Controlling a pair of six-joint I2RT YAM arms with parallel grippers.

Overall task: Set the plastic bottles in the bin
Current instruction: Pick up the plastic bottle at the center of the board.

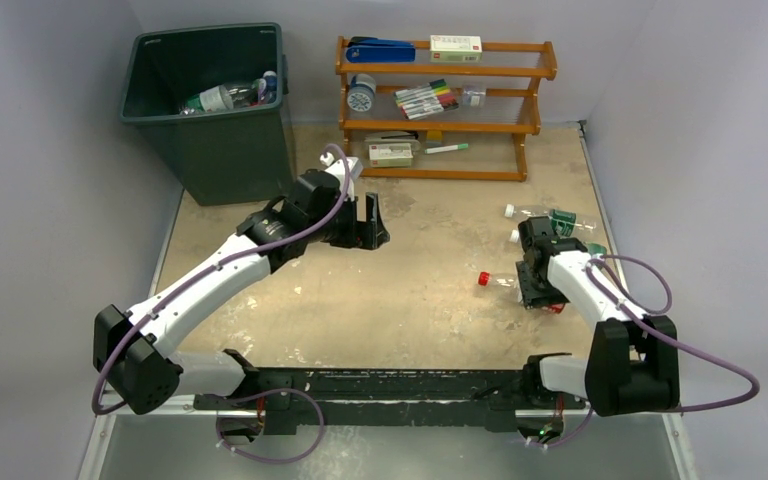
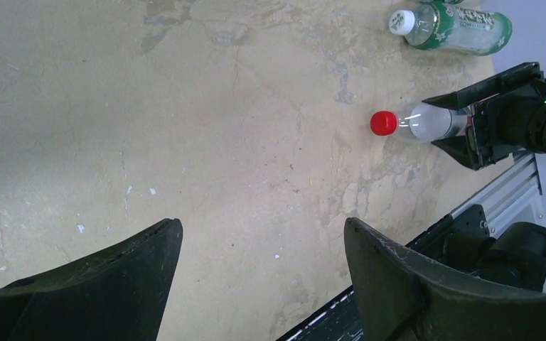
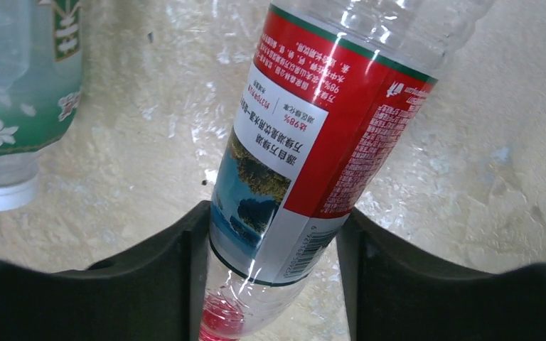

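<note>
A clear bottle with a red label (image 3: pixel 313 121) and a red cap (image 1: pixel 483 278) lies on the table at the right. My right gripper (image 3: pixel 274 241) is shut on its body, with a finger pressed on each side. Two green-labelled bottles (image 1: pixel 550 216) (image 3: pixel 21 92) lie just beyond it. In the left wrist view the red-capped bottle (image 2: pixel 426 122) and a green-labelled bottle (image 2: pixel 455 28) show at the upper right. Hovering over the table's middle, my left gripper (image 1: pixel 372 228) (image 2: pixel 263 234) is open and empty. The dark bin (image 1: pixel 210 150) stands at the far left with bottles (image 1: pixel 222 97) inside.
An orange wooden rack (image 1: pixel 440 126) stands at the back centre with marker pens (image 1: pixel 425 98), small boxes and a blue stapler (image 1: pixel 380 48). Walls close in the table on the left, back and right. The arms' base rail (image 1: pixel 390 385) runs along the near edge.
</note>
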